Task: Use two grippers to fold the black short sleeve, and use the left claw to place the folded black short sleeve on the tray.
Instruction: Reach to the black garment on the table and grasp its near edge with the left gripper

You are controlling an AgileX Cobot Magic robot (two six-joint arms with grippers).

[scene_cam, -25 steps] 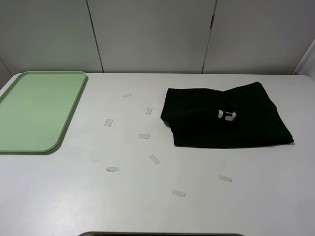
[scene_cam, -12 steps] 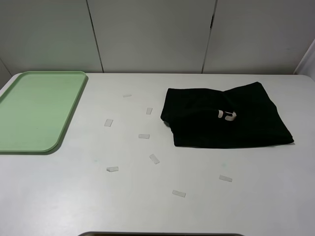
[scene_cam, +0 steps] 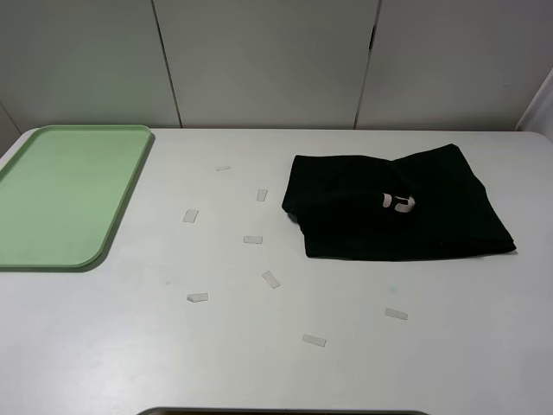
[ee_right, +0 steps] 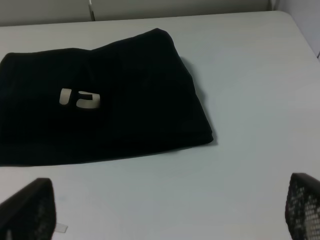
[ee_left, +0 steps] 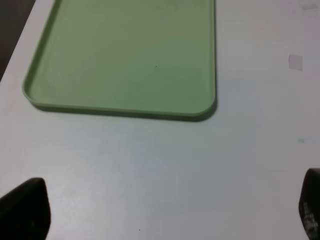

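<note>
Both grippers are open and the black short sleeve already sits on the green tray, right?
No. The left gripper and right gripper are open, but the black short sleeve lies on the table, right of the green tray, not on it. The exterior high view shows this.

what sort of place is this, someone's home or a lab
Likely a robot lab bench: a white table dotted with tape scraps, a plain panelled wall behind, and only a green tray and a black short sleeve laid out.
</note>
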